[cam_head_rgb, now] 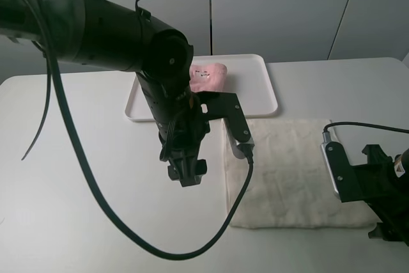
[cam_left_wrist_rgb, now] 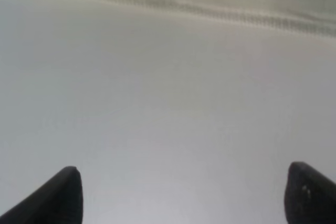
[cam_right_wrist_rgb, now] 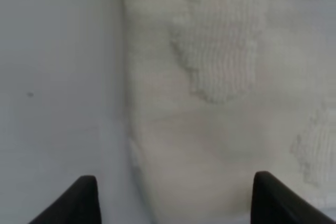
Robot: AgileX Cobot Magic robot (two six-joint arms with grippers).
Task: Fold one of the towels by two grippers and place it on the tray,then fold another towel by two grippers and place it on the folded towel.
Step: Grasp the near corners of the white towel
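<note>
Pink towel (cam_head_rgb: 209,76) folded on tray (cam_head_rgb: 262,94): half done. Cream towel (cam_head_rgb: 287,171) flat on surface (cam_head_rgb: 77,158), fold pending. Left hand (cam_head_rgb: 186,177) released; right hand (cam_right_wrist_rgb: 176,200) spread, straddling towel edge.

White table (cam_head_rgb: 77,158), seen from above. At the middle of its far edge, a white tray (cam_head_rgb: 262,94) with a pink towel (cam_head_rgb: 211,76) bunched into a small folded heap on its far middle part, partly hidden behind the left arm. Just in front of the tray, toward the table's right edge, a cream towel (cam_head_rgb: 287,171) lying flat and reaching close to the near edge. Left gripper (cam_head_rgb: 186,174) pointing down over bare table just beside the cream towel's left edge. Right gripper (cam_head_rgb: 386,233) low at the cream towel's near right corner, mostly out of view. Black cable (cam_head_rgb: 96,190) looping from the left arm across the table's near left part.
</note>
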